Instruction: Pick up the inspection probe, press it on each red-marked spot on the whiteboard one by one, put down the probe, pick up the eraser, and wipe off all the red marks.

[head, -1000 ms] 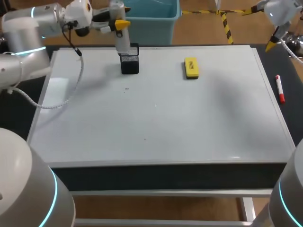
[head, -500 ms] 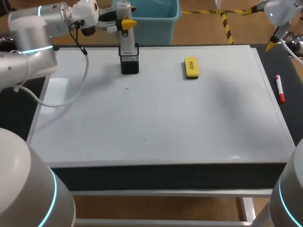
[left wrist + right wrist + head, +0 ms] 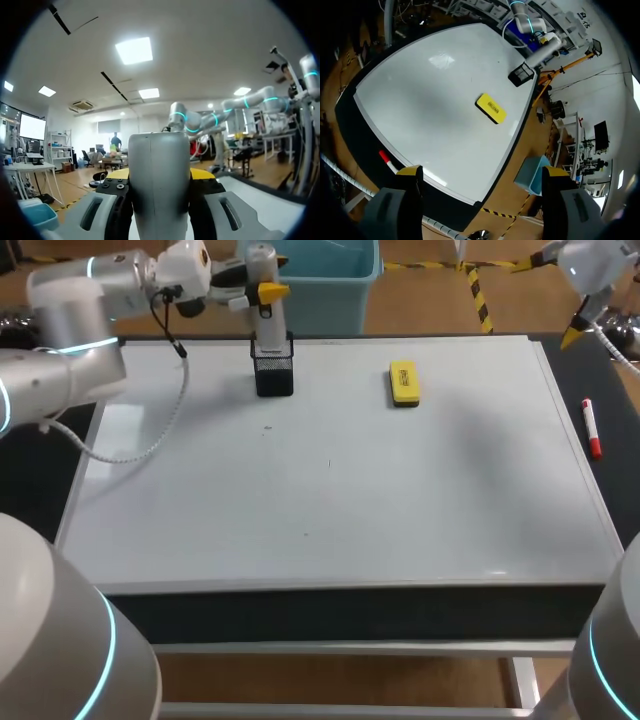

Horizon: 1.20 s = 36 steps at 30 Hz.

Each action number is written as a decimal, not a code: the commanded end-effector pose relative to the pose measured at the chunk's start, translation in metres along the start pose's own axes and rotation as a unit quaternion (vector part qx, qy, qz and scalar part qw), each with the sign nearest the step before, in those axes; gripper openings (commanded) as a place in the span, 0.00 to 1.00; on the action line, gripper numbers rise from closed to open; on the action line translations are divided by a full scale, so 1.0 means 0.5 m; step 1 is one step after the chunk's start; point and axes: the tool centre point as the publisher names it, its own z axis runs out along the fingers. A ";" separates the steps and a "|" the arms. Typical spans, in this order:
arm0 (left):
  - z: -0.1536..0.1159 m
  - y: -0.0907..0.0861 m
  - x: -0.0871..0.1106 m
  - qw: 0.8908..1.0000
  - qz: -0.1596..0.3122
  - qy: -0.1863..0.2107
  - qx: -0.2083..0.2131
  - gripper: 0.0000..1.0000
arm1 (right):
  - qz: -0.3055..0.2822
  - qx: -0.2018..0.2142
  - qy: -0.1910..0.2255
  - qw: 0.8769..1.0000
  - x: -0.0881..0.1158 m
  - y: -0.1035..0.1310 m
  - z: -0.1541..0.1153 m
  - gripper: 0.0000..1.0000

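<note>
Left gripper [image 3: 262, 288]: fingers closed on probe [image 3: 268, 328], upright in black mesh holder [image 3: 274, 375] at whiteboard's [image 3: 330, 520] far edge, being put down there | right gripper [image 3: 482, 172]: wide open, empty, off far right corner, leaving board free | eraser [image 3: 404, 383]: flat near far edge, within reach for wiping.

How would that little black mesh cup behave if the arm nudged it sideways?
The black mesh cup looks like thin open wire, so probably light. It seems to stand loose on the smooth whiteboard, so it would likely slide. The probe in the left gripper seems to reach into it, so a sideways pull might tip it.
</note>
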 end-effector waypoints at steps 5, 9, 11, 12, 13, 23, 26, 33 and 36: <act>-0.002 0.031 -0.022 1.000 -0.006 0.006 -0.001 0.00 | -0.001 0.000 0.002 1.000 0.000 -0.001 -0.002 1.00; -0.004 0.047 -0.028 1.000 -0.010 0.003 -0.006 0.00 | -0.001 0.000 0.002 1.000 0.000 -0.001 -0.002 1.00; -0.004 0.056 -0.030 1.000 -0.014 0.004 -0.005 0.00 | -0.001 0.000 0.002 1.000 0.000 -0.001 -0.002 1.00; -0.004 0.061 -0.031 1.000 -0.016 0.004 -0.007 0.00 | -0.001 0.000 0.002 1.000 0.000 -0.001 -0.002 1.00; -0.004 0.066 -0.033 1.000 -0.017 0.004 -0.007 0.00 | -0.001 0.000 0.002 1.000 0.000 -0.001 -0.002 1.00; -0.004 0.102 -0.055 1.000 -0.019 -0.001 -0.004 0.00 | -0.001 0.000 0.002 1.000 0.000 -0.001 -0.002 1.00; -0.003 0.115 -0.062 1.000 -0.023 -0.003 -0.006 0.00 | -0.001 0.000 0.002 1.000 0.000 -0.001 -0.002 1.00; -0.009 0.144 -0.073 0.999 -0.041 -0.010 -0.007 0.00 | -0.001 0.000 0.002 1.000 0.000 -0.001 -0.002 1.00; -0.015 0.158 -0.077 0.999 -0.051 -0.013 -0.004 0.00 | -0.001 0.000 0.002 1.000 0.000 -0.001 -0.002 1.00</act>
